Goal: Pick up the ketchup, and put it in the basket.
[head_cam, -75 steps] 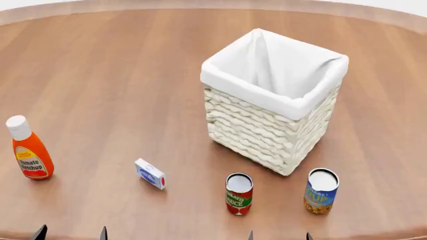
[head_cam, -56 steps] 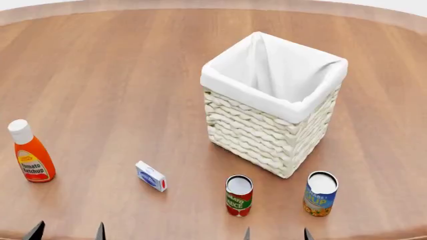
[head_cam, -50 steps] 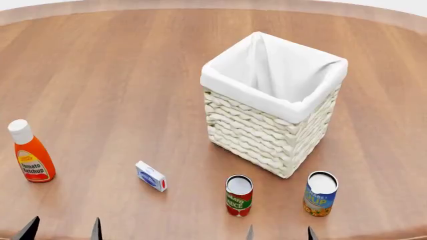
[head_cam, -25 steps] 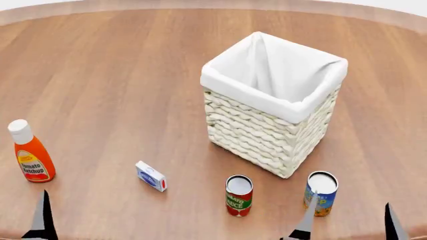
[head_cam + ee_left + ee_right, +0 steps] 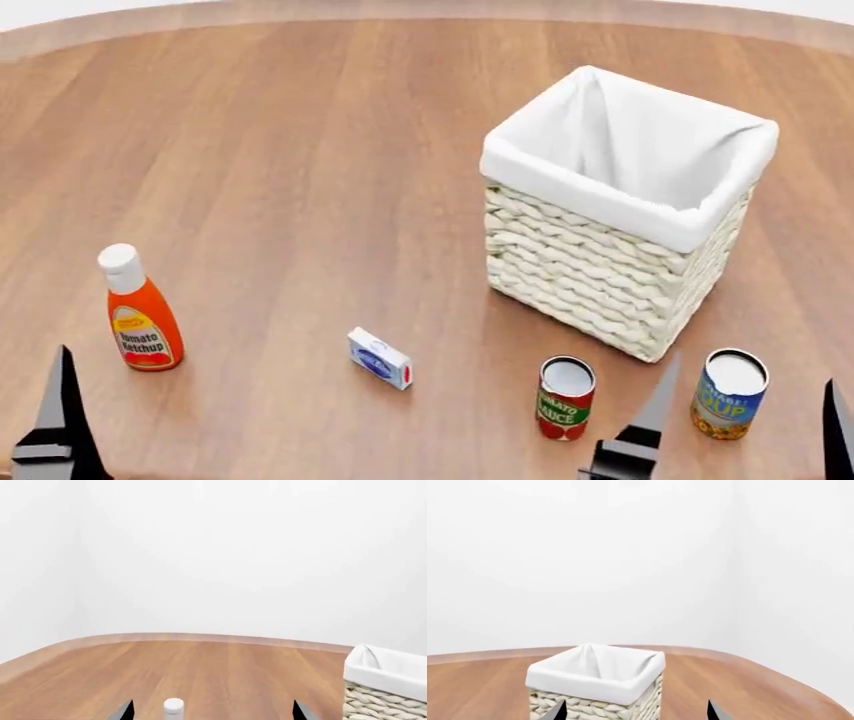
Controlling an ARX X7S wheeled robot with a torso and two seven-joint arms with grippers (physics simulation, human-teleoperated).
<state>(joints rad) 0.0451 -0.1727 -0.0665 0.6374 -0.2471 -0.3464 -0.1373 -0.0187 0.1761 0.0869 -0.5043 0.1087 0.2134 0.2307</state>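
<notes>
Nothing is done: the ketchup (image 5: 142, 316) stands well left of the basket (image 5: 603, 270), ungrasped; both grippers gape empty.

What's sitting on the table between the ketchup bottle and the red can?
A small blue-and-white box lies between the ketchup and the red can, in the head view.

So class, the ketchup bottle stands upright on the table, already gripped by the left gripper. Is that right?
Not quite. The ketchup stands upright on the table, but nothing grips it: the head view shows the left gripper open and apart from it.
</notes>
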